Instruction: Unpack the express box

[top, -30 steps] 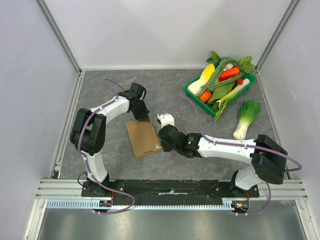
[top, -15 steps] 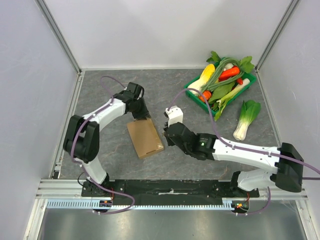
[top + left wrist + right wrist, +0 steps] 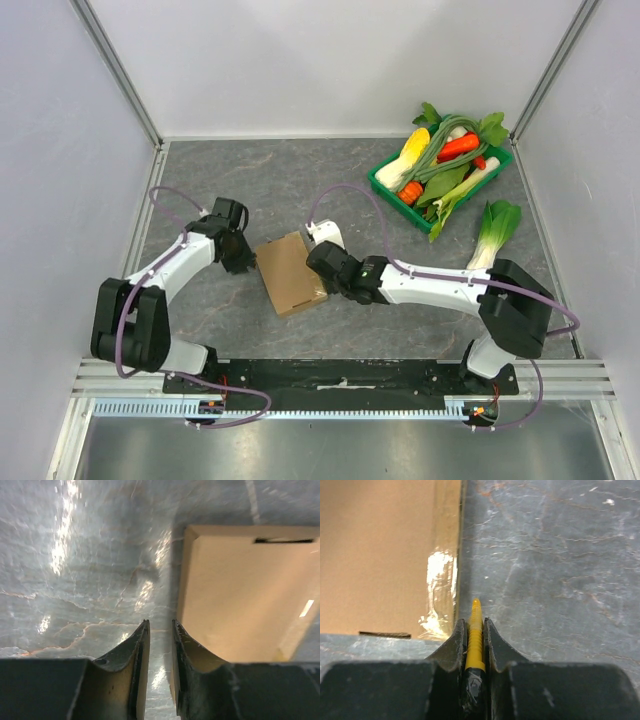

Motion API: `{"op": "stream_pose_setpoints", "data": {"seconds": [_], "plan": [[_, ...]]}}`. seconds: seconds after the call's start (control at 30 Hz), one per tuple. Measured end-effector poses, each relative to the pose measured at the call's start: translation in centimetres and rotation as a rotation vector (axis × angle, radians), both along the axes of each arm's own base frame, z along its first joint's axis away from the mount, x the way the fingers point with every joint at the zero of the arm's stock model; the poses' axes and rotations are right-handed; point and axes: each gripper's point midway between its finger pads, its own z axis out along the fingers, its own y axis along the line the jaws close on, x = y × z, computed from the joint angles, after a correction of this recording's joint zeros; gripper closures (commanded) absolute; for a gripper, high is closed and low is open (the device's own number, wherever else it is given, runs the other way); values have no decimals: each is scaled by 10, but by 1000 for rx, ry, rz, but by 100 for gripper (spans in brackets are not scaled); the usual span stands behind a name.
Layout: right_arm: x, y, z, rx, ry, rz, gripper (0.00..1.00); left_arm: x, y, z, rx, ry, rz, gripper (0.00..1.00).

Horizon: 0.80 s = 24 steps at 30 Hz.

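The express box (image 3: 290,272) lies flat on the grey table, a plain brown cardboard box. My left gripper (image 3: 246,264) is low at its left edge. In the left wrist view the fingers (image 3: 160,622) stand almost together with nothing between them, and the box (image 3: 250,595) lies just to their right. My right gripper (image 3: 322,272) is at the box's right edge, shut on a yellow ridged cutter (image 3: 475,630). The cutter's tip is beside the box (image 3: 380,555), close to a strip of clear tape (image 3: 440,595).
A green tray (image 3: 385,190) heaped with vegetables stands at the back right. A bok choy (image 3: 490,235) lies on the table beside it. Grey walls close in the left, right and back sides.
My left arm has swung from the box's far edge round to its left side. My right gripper has moved back against the box's right edge. The box has hardly moved.
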Motion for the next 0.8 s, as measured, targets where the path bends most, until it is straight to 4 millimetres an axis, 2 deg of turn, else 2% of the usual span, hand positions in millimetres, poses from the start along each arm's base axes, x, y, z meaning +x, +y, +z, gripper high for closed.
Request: {"op": "stream_pose_setpoints", "data": {"seconds": [0.1, 0.27, 0.4, 0.57, 0.67, 0.8], "plan": [[-10, 9, -2, 19, 39, 52, 100, -17, 2, -23, -16, 94, 2, 72], [-34, 28, -4, 40, 95, 181, 100, -17, -17, -39, -95, 158, -44, 75], [-47, 35, -4, 18, 91, 264, 100, 7, -33, -35, -173, 100, -85, 74], [-58, 39, 2, 21, 80, 289, 100, 47, -50, -7, -221, 11, -114, 69], [-61, 31, 23, 40, 57, 283, 100, 57, -38, 7, -183, -36, -84, 64], [-47, 6, 89, 138, -70, 211, 100, 46, -11, 29, -120, -78, -17, 60]]}}
